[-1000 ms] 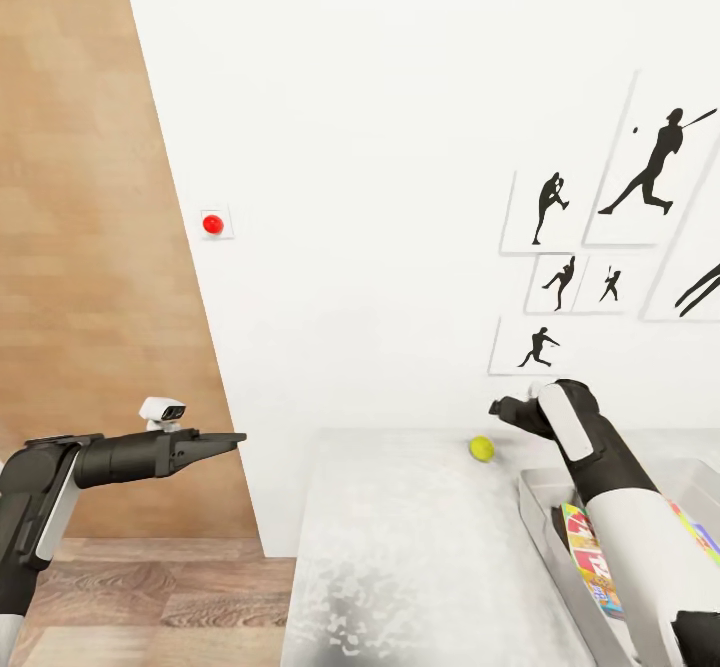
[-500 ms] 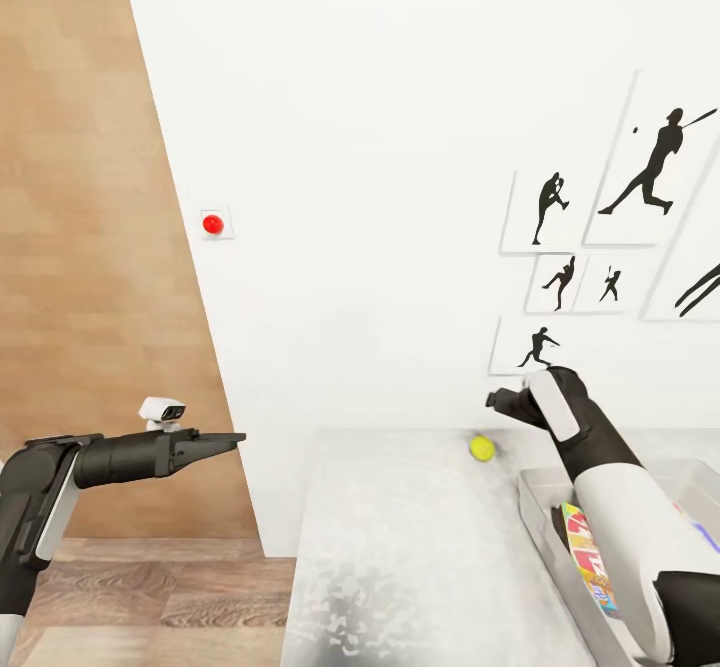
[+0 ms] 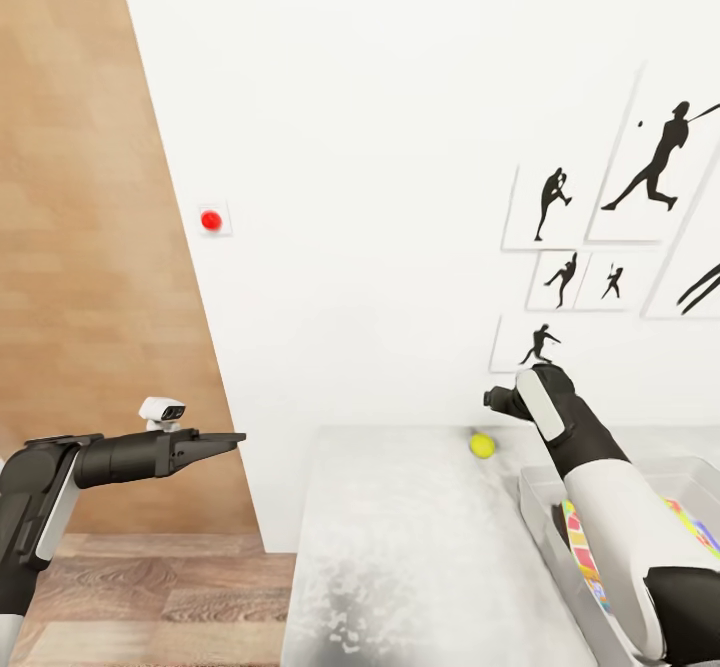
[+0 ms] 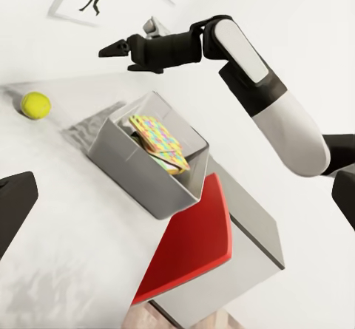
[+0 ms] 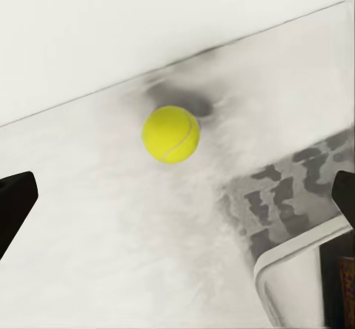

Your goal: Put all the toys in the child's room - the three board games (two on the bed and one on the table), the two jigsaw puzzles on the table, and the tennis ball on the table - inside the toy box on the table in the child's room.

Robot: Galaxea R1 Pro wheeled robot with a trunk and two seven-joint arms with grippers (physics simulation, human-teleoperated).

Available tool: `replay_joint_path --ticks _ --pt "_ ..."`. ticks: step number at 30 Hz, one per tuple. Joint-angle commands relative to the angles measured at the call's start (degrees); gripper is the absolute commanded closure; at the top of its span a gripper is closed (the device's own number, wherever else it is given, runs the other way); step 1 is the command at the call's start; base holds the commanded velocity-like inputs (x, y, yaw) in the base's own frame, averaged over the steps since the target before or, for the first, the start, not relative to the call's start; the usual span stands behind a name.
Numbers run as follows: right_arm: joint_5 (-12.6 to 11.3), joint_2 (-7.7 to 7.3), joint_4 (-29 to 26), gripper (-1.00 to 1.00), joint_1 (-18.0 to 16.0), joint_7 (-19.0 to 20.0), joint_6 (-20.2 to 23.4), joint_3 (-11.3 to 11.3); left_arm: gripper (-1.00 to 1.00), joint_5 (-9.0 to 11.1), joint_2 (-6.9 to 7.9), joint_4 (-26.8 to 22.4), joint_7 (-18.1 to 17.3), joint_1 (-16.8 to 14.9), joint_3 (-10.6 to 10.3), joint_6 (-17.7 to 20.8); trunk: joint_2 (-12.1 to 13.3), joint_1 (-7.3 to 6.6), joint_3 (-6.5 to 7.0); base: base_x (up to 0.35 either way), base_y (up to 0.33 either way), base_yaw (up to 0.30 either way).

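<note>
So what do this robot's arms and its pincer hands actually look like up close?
Each arm mixes glossy white shells with matte black joints, a white panel also capping the black wrist. The left gripper is a slim black pair of tapered fingers, with a small white camera pod atop the forearm. The right gripper is likewise black and pointed. No loose cables or markings show.

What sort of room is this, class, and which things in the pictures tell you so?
Probably a child's bedroom or playroom: baseball-player silhouette pictures hang on the white wall, a tennis ball lies on the table, and a toy box holds colourful games.
</note>
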Motion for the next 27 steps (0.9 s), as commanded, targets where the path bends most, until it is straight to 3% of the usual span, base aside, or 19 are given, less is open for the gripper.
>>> replay_joint_path --ticks 1,12,27 --pt "-0.35 -0.05 -0.04 -1.0 -0.14 -0.53 0.11 0.23 -1.0 -0.02 0.02 -0.01 -0.22 -0.05 -0.01 0.61 -0.14 0.04 -0.23 0.0 0.0 0.0" --pt "0.42 -0.11 2.81 -1.0 -1.4 -0.29 -3.04 0.41 -1.0 -0.03 0.02 -0.01 -0.22 -0.05 -0.01 0.61 -0.14 0.04 -1.23 0.0 0.0 0.0" --pt "0.45 -0.19 3.33 -1.0 -1.97 -0.1 -3.36 0.5 -1.0 -0.03 0.02 -0.01 -0.22 -0.05 -0.01 0.61 -0.14 0.04 -2.62 0.0 0.0 0.052"
